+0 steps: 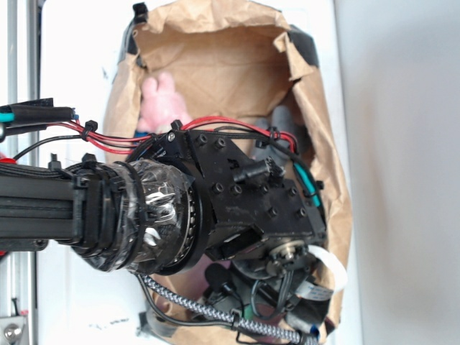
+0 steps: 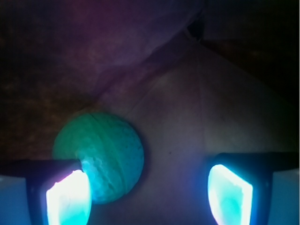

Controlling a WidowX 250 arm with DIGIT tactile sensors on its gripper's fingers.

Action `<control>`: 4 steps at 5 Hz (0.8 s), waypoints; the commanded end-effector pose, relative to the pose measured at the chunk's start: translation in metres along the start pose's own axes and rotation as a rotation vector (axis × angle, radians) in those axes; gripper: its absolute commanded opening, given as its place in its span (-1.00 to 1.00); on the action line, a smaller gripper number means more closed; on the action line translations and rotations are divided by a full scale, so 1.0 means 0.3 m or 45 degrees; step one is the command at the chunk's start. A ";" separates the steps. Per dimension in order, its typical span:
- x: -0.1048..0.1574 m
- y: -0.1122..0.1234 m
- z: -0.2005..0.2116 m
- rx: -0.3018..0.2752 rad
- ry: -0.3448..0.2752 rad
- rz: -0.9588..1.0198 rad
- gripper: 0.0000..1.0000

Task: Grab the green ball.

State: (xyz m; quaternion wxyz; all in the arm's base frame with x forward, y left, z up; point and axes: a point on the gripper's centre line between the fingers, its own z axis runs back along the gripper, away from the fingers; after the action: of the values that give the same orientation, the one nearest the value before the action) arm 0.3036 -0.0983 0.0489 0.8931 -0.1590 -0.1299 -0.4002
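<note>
In the wrist view the green ball (image 2: pixel 105 152) lies on the paper floor of the bag, round and finely textured. My gripper (image 2: pixel 149 194) is open, its two glowing pads wide apart. The left pad (image 2: pixel 68 199) is against the ball's lower left side, and the right pad (image 2: pixel 229 194) stands well clear of it. The ball sits left of the gap's middle. In the exterior view the arm's black wrist (image 1: pixel 251 194) reaches down into the brown paper bag (image 1: pixel 327 136), and it hides both the ball and the fingers.
A pink plush rabbit (image 1: pixel 164 100) lies at the far end of the bag, and a dim pinkish mass (image 2: pixel 122 33) looms above the ball in the wrist view. The bag's creased walls close round the gripper. Cables run along the arm (image 1: pixel 43 205).
</note>
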 end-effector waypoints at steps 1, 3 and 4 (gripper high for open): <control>-0.032 -0.058 -0.022 -0.184 -0.091 -0.078 0.23; -0.086 -0.031 -0.004 -0.173 -0.159 -0.010 -1.00; -0.094 -0.025 0.005 -0.157 -0.165 0.006 -1.00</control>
State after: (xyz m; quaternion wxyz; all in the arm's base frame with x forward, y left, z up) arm 0.2896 -0.0821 0.0288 0.8731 -0.2460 -0.1575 -0.3903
